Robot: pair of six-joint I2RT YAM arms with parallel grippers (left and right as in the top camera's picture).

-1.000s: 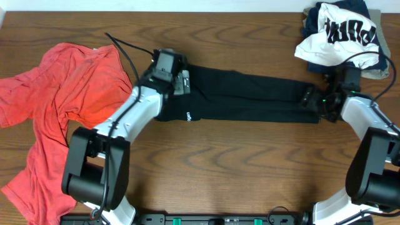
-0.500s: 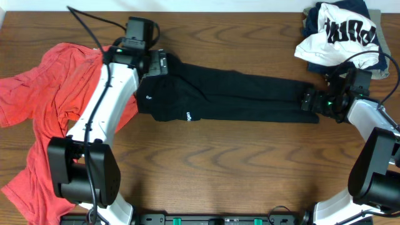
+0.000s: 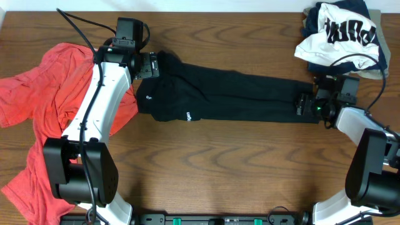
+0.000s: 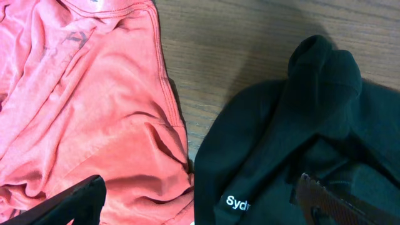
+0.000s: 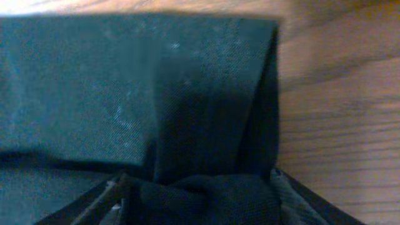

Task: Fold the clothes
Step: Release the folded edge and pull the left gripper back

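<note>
Black shirt (image 3: 237, 97): long folded strip, mid table (image 3: 219, 162).
Red shirt (image 3: 56, 106): crumpled, L side, just beside black one.
L gripper (image 3: 147, 64): spread wide over strip's L end.
R gripper (image 5: 197, 185): pinching strip's R end.

White lettering that begins "Syd" stands on the black T-shirt (image 4: 300, 144), low in the middle of the left wrist view; a fold of the cloth hides the rest. From overhead this mark is too small to read. On the white garment (image 3: 310, 47) at upper right, large dark block letters, upside down, look like "PUMA". A faint print on the coral-red T-shirt (image 4: 75, 94) is illegible.
</note>
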